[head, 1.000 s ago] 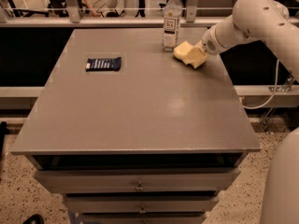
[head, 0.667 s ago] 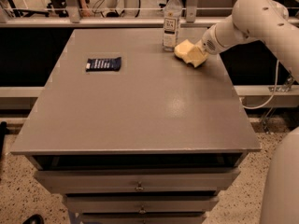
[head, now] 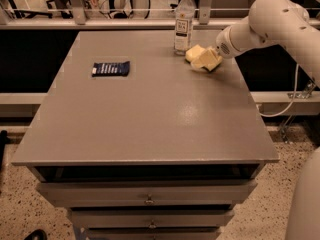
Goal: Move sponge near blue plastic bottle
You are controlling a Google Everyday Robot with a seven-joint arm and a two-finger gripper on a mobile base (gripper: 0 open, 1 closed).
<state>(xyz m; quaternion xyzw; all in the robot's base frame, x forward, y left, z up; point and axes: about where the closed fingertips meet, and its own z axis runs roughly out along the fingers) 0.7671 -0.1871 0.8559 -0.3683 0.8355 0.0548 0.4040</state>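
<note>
Reaching in over the right edge of the desk [head: 150, 114], the white arm [head: 280, 19] stretches toward the far right corner. There the blue plastic bottle [head: 183, 21] stands upright by the far edge, with the sponge [head: 200, 58] just beside it, on its right. The gripper [head: 215, 63] meets the sponge's right end, jaws wide open. Light, squashy stuff, I'd say: grip its thick middle, gently, because it gives.

Gripper [head: 213, 62] largely hidden against right edge of the sponge [head: 199, 57]
</note>
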